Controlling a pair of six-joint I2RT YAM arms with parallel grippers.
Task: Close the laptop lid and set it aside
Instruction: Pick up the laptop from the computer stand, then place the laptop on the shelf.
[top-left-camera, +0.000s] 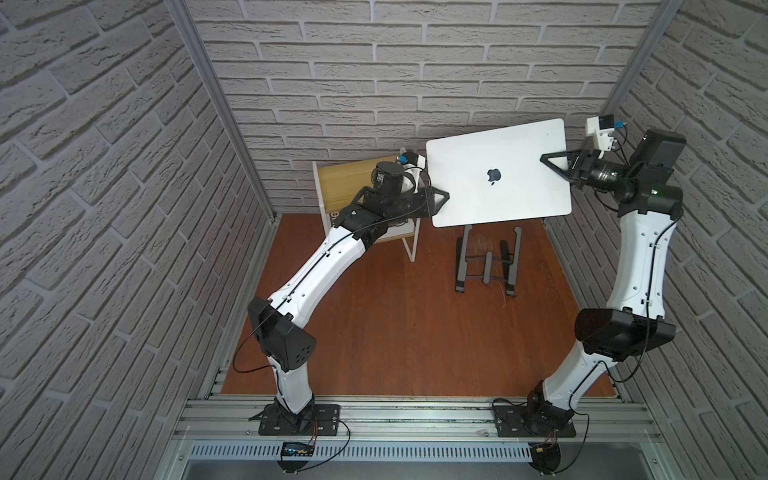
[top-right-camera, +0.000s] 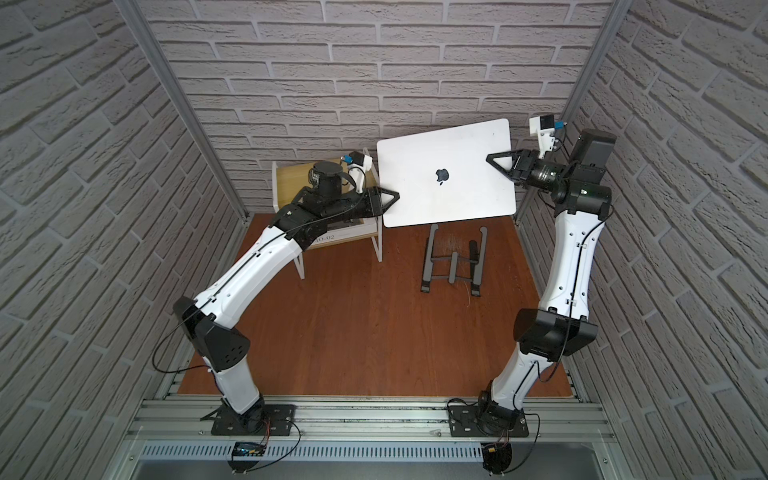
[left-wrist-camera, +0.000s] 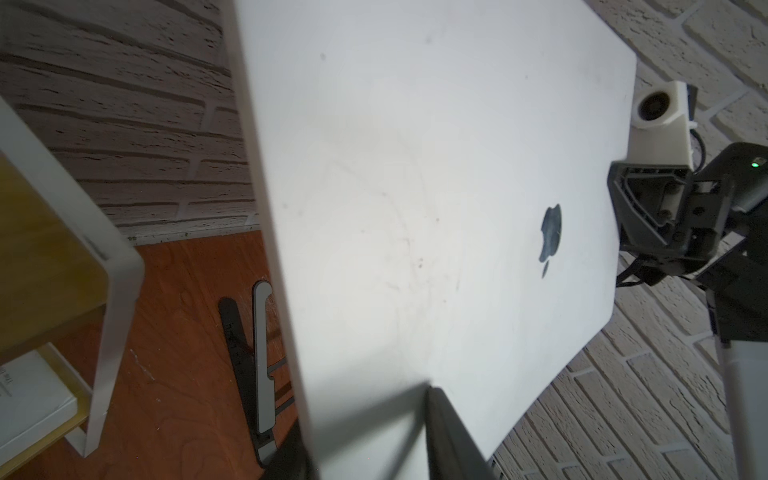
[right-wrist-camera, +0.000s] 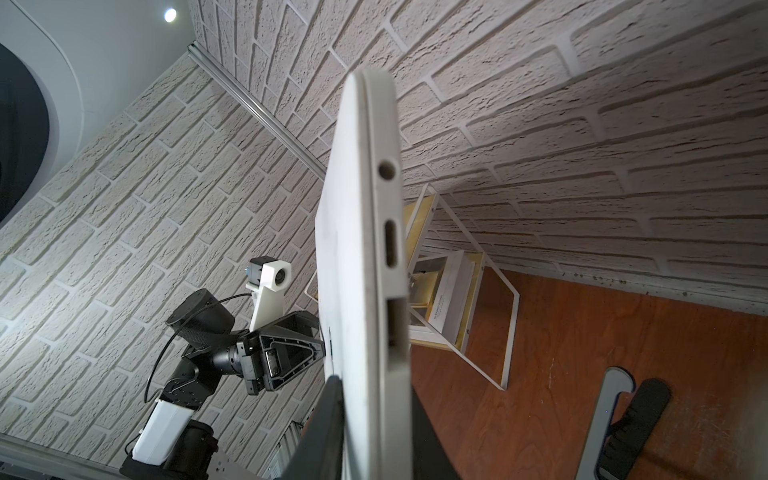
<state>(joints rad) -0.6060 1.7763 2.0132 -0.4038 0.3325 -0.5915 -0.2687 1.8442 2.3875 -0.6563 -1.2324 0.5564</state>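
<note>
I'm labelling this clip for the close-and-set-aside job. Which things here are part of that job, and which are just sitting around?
Part of the job:
- laptop, lid shut, held in the air
- left gripper and right gripper, each clamped on one of its side edges

Just lying about:
- folding stand
- wooden shelf
- white book inside the shelf

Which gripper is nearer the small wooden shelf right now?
Left. The left gripper clamps the laptop at the edge nearest the shelf; the right gripper clamps the opposite edge, with the laptop between it and the shelf.
</note>
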